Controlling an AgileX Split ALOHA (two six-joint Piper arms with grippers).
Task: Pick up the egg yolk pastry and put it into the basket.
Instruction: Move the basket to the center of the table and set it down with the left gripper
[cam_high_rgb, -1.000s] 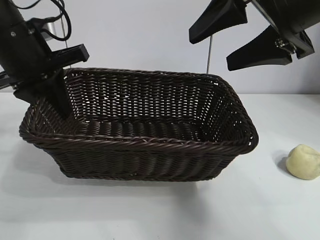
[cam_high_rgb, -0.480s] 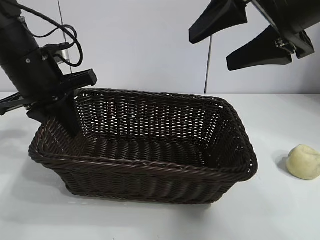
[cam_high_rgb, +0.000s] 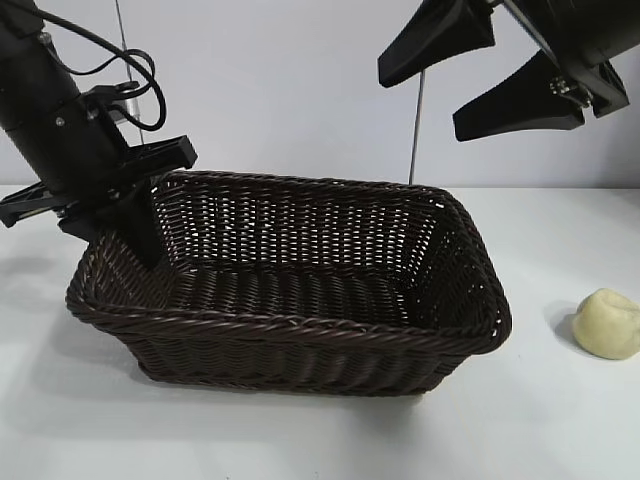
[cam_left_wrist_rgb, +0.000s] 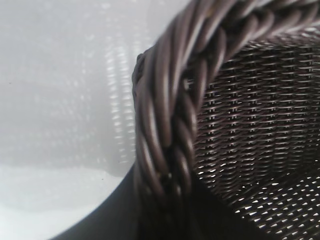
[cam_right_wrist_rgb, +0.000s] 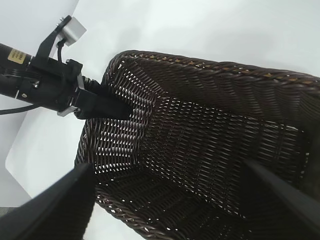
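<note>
Exterior view: pastry (cam_high_rgb: 607, 324) well below right hand (cam_high_rgb: 480, 68)

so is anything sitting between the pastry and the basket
No, nothing visible. The egg yolk pastry lies on bare table to the right of the basket. Only the basket's right end wall and rim stand between it and the inside.

One basket (cam_high_rgb: 300, 330) of dark brown wicker stands on one white table (cam_high_rgb: 300, 440). One egg yolk pastry (cam_high_rgb: 607, 323), pale yellow and rounded, lies on that table. Two black robot arms are in view, each with one gripper: the left gripper (cam_high_rgb: 135, 215) at the basket's end wall and the right gripper (cam_high_rgb: 480, 70) up above, with two fingers showing on the right one.
</note>
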